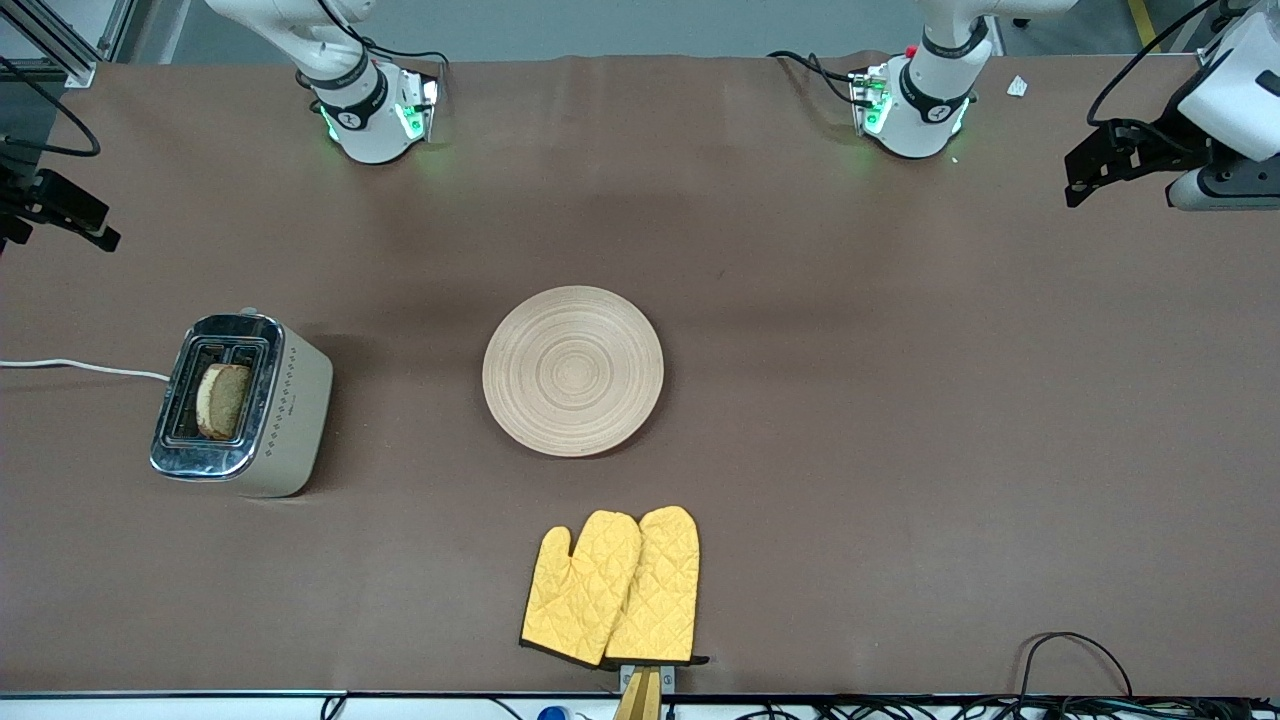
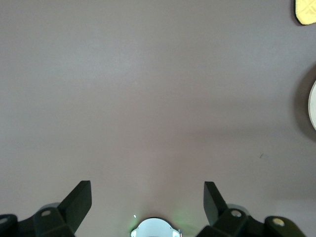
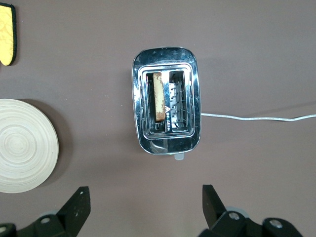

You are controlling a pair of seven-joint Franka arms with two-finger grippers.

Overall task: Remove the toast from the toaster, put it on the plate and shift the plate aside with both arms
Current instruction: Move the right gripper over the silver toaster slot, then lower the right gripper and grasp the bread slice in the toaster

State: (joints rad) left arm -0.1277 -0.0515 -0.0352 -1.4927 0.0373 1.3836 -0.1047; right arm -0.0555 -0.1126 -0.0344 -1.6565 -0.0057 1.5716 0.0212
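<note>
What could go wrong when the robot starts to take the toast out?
1. The toast sticks up out of a narrow slot of the toaster; open fingers may hit the chrome top or crush it.
2. The toaster is unfixed, so pulling could tip it.
3. The mitts lie near the plate and may block sliding.
</note>
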